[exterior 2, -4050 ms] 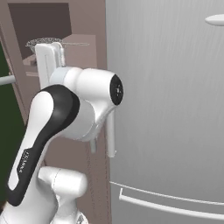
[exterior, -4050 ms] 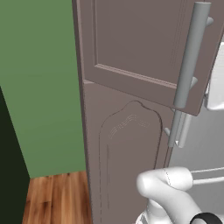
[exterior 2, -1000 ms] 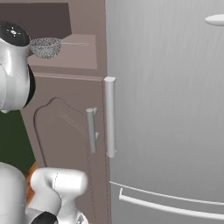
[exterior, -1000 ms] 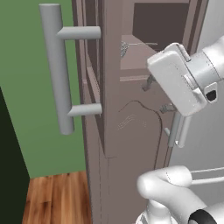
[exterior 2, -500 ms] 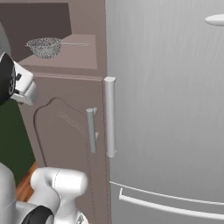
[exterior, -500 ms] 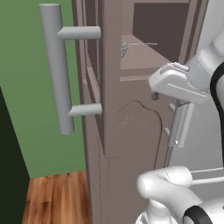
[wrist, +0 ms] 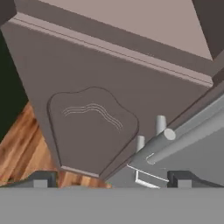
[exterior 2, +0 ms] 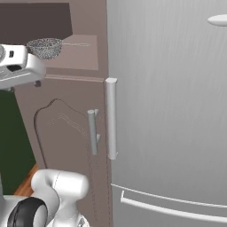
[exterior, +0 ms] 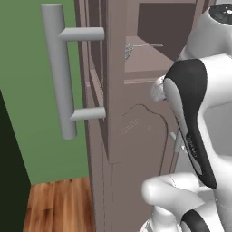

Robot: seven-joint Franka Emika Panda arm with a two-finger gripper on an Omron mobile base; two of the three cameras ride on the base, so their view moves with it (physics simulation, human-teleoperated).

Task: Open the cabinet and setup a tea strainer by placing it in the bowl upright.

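While the cabinet door stands swung open, the arm has dropped across the left base view. Right base view: tea strainer waits on its shelf (untouched). Hand view: gripper, fingers apart, has tilted toward the lower door.

Upper left of the frame, the tea strainer sits on the open cabinet shelf, with a big grey fridge filling the right side.
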